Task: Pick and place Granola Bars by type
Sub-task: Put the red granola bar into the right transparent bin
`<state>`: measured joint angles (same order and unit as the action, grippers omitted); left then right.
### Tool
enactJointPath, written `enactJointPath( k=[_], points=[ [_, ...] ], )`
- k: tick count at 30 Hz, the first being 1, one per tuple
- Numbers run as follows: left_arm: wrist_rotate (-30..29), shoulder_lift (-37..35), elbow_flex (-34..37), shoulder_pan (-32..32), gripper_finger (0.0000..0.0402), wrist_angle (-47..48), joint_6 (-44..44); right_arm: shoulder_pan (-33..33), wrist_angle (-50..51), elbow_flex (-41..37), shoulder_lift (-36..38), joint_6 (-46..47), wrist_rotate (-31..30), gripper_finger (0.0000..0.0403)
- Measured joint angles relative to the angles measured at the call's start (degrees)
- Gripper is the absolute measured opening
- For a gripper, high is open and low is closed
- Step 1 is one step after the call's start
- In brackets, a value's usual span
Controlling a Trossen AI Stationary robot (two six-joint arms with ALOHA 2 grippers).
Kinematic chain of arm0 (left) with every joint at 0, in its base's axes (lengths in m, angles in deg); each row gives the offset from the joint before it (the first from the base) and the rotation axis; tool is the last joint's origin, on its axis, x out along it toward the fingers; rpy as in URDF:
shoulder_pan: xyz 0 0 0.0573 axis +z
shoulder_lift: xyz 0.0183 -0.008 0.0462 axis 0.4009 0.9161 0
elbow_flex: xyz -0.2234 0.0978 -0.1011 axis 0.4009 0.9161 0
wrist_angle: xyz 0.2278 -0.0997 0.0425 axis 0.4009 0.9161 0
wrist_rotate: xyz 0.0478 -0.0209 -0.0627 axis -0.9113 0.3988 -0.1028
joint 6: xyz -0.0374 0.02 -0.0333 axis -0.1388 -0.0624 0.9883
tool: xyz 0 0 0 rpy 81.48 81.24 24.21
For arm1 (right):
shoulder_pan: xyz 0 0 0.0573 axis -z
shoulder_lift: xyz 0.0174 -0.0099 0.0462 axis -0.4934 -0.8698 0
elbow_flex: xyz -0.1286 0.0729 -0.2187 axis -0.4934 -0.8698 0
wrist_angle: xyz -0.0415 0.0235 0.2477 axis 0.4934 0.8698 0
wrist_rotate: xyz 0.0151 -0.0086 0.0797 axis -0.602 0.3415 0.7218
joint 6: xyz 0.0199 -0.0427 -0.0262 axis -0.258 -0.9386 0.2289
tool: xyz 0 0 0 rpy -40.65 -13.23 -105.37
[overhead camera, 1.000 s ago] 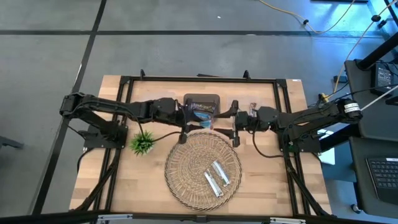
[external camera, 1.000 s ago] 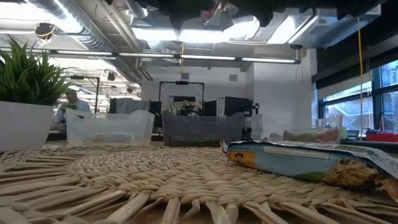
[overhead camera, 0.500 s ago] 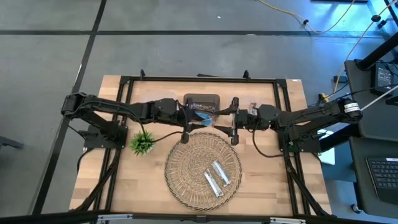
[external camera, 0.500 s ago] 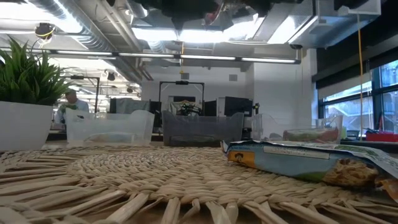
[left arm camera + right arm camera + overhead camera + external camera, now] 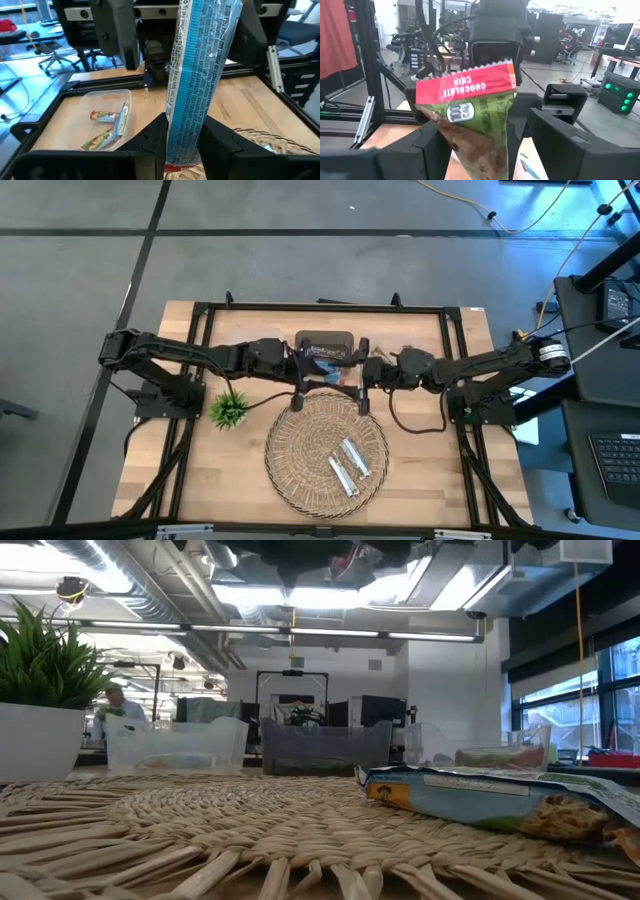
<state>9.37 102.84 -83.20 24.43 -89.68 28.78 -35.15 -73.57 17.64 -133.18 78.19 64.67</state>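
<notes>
Blue-wrapped bar [image 5: 200, 75] clamped upright in left gripper [image 5: 182, 137], above wicker tray's [image 5: 290, 465] far edge. Its red-green chocolate chip end faces the open, empty right gripper [image 5: 485, 140] just beside. Two silvery bars [image 5: 347, 465] lying on tray.

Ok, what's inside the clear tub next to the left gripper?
In the clear tub lie two or three bars with red-green and silvery wrappers. The left gripper hides nothing of it.

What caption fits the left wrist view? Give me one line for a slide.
Left gripper shut on an upright blue granola bar, above a clear bin holding other wrapped bars.
</notes>
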Motion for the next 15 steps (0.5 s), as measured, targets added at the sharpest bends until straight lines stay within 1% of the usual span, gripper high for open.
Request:
enactJointPath(
  k=[5, 9, 11, 15],
  points=[
    [2.0, 0.0, 0.0, 0.0, 0.0088, 0.0, 0.0, 0.0, 0.4, 0.0, 0.1, 1.7, 0.1, 0.0251],
    [2.0, 0.0, 0.0, 0.0, 0.0088, 0.0, 0.0, 0.0, 1.0, 0.0, 0.1, 5.8, -2.0, 0.0251],
    [2.1, 0.0, 0.0, 0.0, 0.0088, 0.1, 0.0, 0.0, 1.0, 0.0, 0.2, 6.1, -2.4, 0.025],
    [2.3, 0.0, 0.0, 0.0, 0.0088, 0.1, 0.0, 0.0, 1.0, 0.0, 0.1, 6.3, -2.4, 0.0231]
  ],
)
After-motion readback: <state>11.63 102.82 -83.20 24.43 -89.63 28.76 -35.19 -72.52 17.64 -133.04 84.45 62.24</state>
